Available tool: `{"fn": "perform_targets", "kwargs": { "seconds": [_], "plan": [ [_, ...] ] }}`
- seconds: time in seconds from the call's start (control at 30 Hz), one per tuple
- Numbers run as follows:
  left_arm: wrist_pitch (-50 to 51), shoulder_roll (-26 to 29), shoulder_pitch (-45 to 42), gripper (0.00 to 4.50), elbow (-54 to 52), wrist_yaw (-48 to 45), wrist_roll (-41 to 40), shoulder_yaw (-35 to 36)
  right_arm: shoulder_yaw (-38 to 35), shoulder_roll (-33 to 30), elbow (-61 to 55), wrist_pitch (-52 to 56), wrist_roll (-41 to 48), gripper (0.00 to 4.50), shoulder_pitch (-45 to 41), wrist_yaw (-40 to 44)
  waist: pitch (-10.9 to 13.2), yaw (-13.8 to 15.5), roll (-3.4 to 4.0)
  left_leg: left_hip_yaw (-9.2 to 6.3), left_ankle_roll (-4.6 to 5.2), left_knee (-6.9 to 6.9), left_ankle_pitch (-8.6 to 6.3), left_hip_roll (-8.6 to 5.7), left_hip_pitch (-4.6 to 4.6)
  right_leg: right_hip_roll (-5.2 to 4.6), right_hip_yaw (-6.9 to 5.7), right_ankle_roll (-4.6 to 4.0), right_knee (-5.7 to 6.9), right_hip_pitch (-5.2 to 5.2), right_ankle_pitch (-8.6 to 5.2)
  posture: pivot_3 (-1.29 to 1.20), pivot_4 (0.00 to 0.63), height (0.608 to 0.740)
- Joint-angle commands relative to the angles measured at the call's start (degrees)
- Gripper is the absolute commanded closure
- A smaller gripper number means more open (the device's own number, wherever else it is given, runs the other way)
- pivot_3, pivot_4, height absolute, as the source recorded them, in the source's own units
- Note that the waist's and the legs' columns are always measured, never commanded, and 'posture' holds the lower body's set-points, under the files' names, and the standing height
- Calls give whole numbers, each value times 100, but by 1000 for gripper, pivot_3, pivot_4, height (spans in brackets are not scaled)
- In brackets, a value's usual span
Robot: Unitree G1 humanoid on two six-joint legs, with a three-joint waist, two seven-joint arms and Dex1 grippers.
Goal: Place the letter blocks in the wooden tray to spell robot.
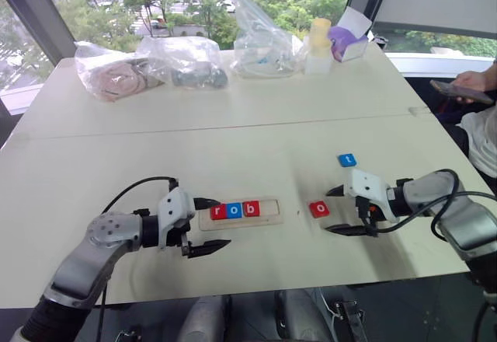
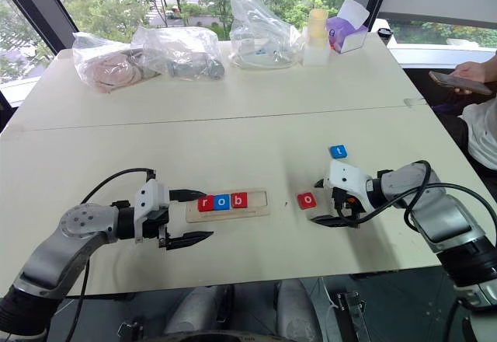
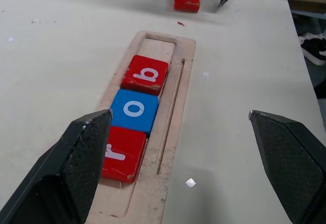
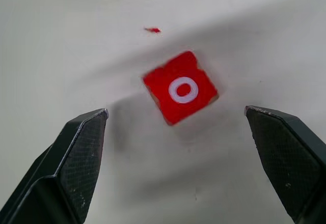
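The wooden tray lies near the table's front edge. In its slot sit a red r, a blue o and a red b, side by side from the left end; the right part of the slot is bare. My left gripper stands open at the tray's left end, holding nothing. A red o block lies flat on the table right of the tray. My right gripper is open just right of it, its fingertips just short of the block without touching. A blue t block lies farther back.
Clear plastic bags with items, a pale bottle and a purple box line the table's far side. A person's hand holding a phone is at the right edge. A seam crosses the tabletop.
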Motion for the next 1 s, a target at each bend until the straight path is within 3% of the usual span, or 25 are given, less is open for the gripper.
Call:
{"fn": "perform_targets", "kwargs": {
  "seconds": [0.03,0.17,0.27,0.43,0.63,0.77,1.0],
  "plan": [
    [-81,8,51,0,-200,60,-17,114,72,163,400,-580,-214,41,-182,148,0,6,0,0,0,0,0,0,-1,-1,0,0,-1,-1,0,0,150,740],
    [-101,17,84,0,-216,91,-26,124,122,331,747,-896,-344,41,-296,237,0,-2,-1,0,-1,1,0,0,0,-2,3,-1,-2,1,0,0,150,740],
    [-99,11,82,0,-228,103,-29,118,119,394,842,-1048,-391,813,-321,295,0,-3,-1,0,-3,2,1,1,4,-1,4,-7,2,2,3,0,150,740],
    [-101,1,67,0,-227,112,-28,106,64,508,622,-1009,-318,3303,-289,319,-1,0,-1,0,-4,4,1,1,5,-1,5,-8,3,4,4,0,150,740],
    [-103,11,72,0,-219,106,-36,122,13,674,-31,-728,-295,3370,-423,123,0,1,1,0,-4,2,2,1,4,-1,7,-7,5,-1,4,0,150,740],
    [-87,22,74,0,-225,112,-38,132,243,960,-882,240,-144,3370,-740,68,0,-6,1,0,-4,2,2,0,-2,-2,9,-6,5,-8,5,0,150,740],
    [-60,27,85,0,-261,144,-44,138,852,1323,-855,518,-626,3370,-955,-154,0,29,0,-4,-5,2,2,-4,-7,-5,5,-7,2,-9,4,0,150,740]
  ]
}}
